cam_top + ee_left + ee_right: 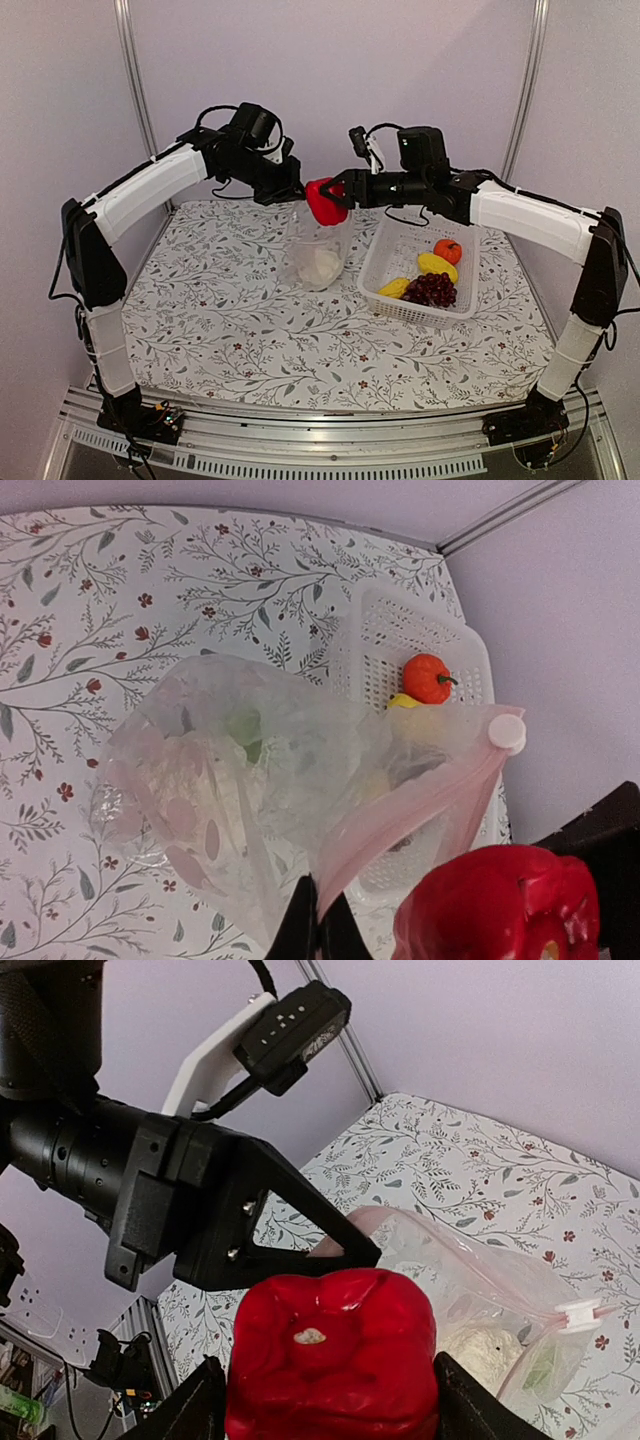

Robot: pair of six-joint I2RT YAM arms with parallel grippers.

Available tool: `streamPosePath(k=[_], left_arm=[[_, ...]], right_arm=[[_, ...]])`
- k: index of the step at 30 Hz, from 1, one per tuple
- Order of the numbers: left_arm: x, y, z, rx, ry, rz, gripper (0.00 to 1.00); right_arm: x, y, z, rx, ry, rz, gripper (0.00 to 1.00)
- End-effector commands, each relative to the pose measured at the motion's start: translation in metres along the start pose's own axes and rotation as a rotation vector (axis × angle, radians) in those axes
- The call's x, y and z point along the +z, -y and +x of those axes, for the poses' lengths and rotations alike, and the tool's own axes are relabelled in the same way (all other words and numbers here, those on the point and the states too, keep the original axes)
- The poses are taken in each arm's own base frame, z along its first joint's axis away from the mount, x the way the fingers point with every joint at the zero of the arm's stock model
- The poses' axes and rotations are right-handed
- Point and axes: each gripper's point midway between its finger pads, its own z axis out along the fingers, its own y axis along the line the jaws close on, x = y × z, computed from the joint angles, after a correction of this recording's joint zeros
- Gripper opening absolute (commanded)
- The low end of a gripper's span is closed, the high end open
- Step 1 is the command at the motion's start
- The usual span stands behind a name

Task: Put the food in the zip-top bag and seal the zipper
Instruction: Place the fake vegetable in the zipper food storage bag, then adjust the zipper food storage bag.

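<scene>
Top external: basket (385,255) just beside bag (318,250), pepper (326,200) above.

Grips red pepper (330,1355) in right gripper (335,1405), near mouth of zip-top bag (470,1282). Pinches its rim with left gripper (362,1253).

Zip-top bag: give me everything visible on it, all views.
The zip-top bag is clear, crinkly plastic with a pinkish zipper strip along its mouth and a white slider tab at one end. The mouth is open, unsealed. The left gripper pinches the mouth edge, holding it up; the bottom seems to rest on the table beside the white basket. Inside: a white lumpy piece and something greenish. The red pepper, in the right gripper, hangs just above the mouth; contact unclear.
</scene>
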Motion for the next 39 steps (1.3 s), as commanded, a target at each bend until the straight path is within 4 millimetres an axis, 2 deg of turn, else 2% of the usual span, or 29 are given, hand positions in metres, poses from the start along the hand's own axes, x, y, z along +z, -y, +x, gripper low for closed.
streamPosePath(k=[1, 6, 9, 11, 13, 15, 17, 22, 26, 28, 30, 33, 35, 37, 39], left_arm=[[-0.011, 0.000, -0.010, -0.018, 0.034, 0.018, 0.00], [-0.007, -0.002, -0.011, -0.039, 0.039, 0.031, 0.00], [-0.005, -0.002, -0.011, -0.046, 0.037, 0.035, 0.00], [-0.004, -0.003, -0.013, -0.048, 0.041, 0.037, 0.00], [-0.003, -0.001, -0.013, -0.047, 0.041, 0.045, 0.00], [-0.001, -0.001, -0.012, -0.048, 0.035, 0.050, 0.00], [0.001, -0.001, -0.010, -0.050, 0.025, 0.055, 0.00], [0.004, 0.006, -0.010, -0.022, 0.020, 0.096, 0.00], [0.006, 0.010, -0.008, -0.005, 0.009, 0.111, 0.00], [0.006, 0.010, -0.006, 0.005, 0.004, 0.110, 0.00], [0.006, 0.009, -0.002, 0.019, -0.009, 0.102, 0.03], [0.007, 0.005, 0.008, 0.053, -0.037, 0.066, 0.15], [0.007, 0.003, 0.018, 0.098, -0.055, 0.027, 0.22], [0.008, 0.000, 0.031, 0.151, -0.077, -0.009, 0.28], [0.008, 0.004, 0.042, 0.192, -0.093, -0.016, 0.30]], right_arm=[[0.004, 0.008, -0.004, -0.030, 0.006, 0.060, 0.71], [-0.001, 0.007, -0.006, -0.029, -0.004, 0.076, 0.83], [-0.007, 0.005, -0.012, -0.028, -0.008, 0.098, 0.84], [-0.015, 0.011, -0.017, -0.013, -0.019, 0.164, 0.82], [-0.027, 0.026, -0.016, 0.007, -0.039, 0.278, 0.79], [-0.036, 0.038, -0.008, 0.028, -0.084, 0.367, 0.78], [-0.038, 0.043, 0.007, 0.040, -0.155, 0.389, 0.78], [-0.023, 0.057, 0.055, 0.132, -0.335, 0.406, 0.73], [-0.011, 0.071, 0.077, 0.190, -0.398, 0.438, 0.57], [-0.009, 0.076, 0.080, 0.212, -0.409, 0.459, 0.49], [-0.007, 0.080, 0.082, 0.225, -0.424, 0.471, 0.35], [-0.006, 0.077, 0.073, 0.250, -0.416, 0.444, 0.11], [-0.007, 0.068, 0.058, 0.258, -0.387, 0.418, 0.01], [-0.009, 0.058, 0.043, 0.264, -0.356, 0.392, 0.00], [-0.011, 0.050, 0.033, 0.283, -0.337, 0.363, 0.00]])
